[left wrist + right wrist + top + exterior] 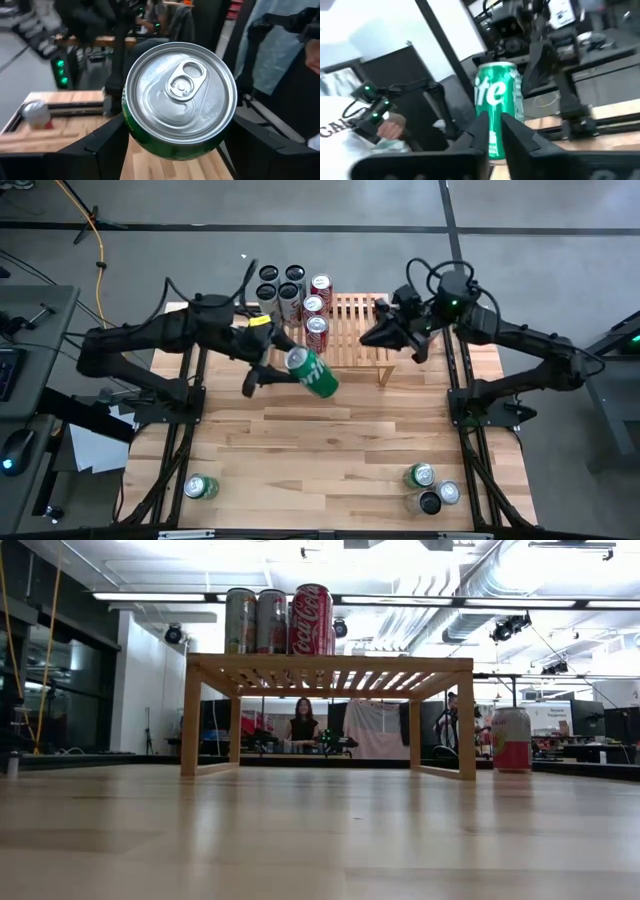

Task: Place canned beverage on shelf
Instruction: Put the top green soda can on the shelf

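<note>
A: What fills the overhead view?
B: A wood table [330, 450]. At upper centre stands the shelf [355, 330], with seven cans [317, 308] along its left end.

A: And the arms?
B: The left gripper [283, 370], centre frame, pinches a green can [312, 373] tilted in mid-air, just in front of the shelf. The right gripper [368, 337], fingers nearly pressed together, hangs over the shelf's right part, holding nothing.

Two people [303, 720] stand far behind the wooden table [330, 440], near cluttered desks [590, 752]
</note>
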You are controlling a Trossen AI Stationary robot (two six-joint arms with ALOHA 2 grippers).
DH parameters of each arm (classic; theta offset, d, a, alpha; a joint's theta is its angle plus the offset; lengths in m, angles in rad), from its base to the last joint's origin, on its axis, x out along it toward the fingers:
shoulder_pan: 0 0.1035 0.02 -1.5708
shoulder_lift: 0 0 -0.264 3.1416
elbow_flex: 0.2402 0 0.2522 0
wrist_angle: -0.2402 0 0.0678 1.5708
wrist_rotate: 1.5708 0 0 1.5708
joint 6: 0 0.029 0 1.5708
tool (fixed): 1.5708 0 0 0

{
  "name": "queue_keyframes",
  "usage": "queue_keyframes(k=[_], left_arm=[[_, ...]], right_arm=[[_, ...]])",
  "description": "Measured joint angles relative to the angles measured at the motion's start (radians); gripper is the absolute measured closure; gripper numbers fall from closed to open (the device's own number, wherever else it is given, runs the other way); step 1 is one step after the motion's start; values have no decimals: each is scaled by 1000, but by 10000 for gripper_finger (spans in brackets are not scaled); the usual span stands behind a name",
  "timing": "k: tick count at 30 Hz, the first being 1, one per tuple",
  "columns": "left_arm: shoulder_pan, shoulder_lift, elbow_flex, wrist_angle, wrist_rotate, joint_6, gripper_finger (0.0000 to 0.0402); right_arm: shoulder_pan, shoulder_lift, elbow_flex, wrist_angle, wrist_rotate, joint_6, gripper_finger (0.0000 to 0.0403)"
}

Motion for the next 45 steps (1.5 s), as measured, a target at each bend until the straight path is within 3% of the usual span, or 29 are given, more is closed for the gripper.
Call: queue_keyframes(k=[4,13,19,36,45], left_arm=[[-10,27,50,-35,7,16,137],[-9,20,71,-40,-5,15,137],[-9,21,71,-42,-4,-4,137],[-5,110,70,31,4,101,137],[16,119,69,39,34,143,137]], right_arm=[[53,22,0,10,1,20,307],[112,114,0,38,0,87,99],[120,170,0,39,-12,99,12],[151,215,0,136,27,126,10],[198,226,0,143,-36,56,10]])
